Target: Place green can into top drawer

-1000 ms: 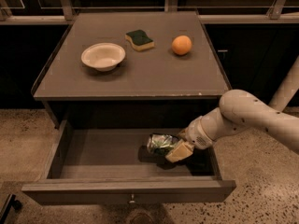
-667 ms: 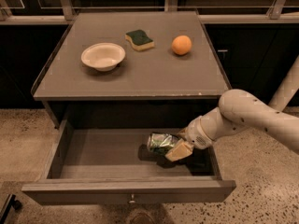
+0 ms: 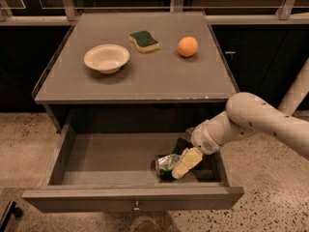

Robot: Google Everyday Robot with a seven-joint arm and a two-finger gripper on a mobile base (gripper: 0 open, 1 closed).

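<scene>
Lower than a second ago, the green can (image 3: 166,163) has sunk a little deeper into the open top drawer (image 3: 130,197), in the lower centre of the frame. The can lies on its side, on the drawer floor towards the right end. The gripper's pale fingers are open beside the can's right end – it is released, not held.

An empty-looking aluminium can like this is probably light, thin-walled and smooth, so it dents under a hard squeeze and may roll once set down. A hold across its middle seems safest.

On the grey cabinet top (image 3: 145,83), in the upper half of the frame, sit a white bowl (image 3: 106,58), a green-topped sponge (image 3: 144,40) and an orange (image 3: 188,46) – all well apart from the drawer. Nothing else shows inside it. The drawer's right wall is just beside the gripper, and the arm passes in front of the cabinet top's front right corner.
</scene>
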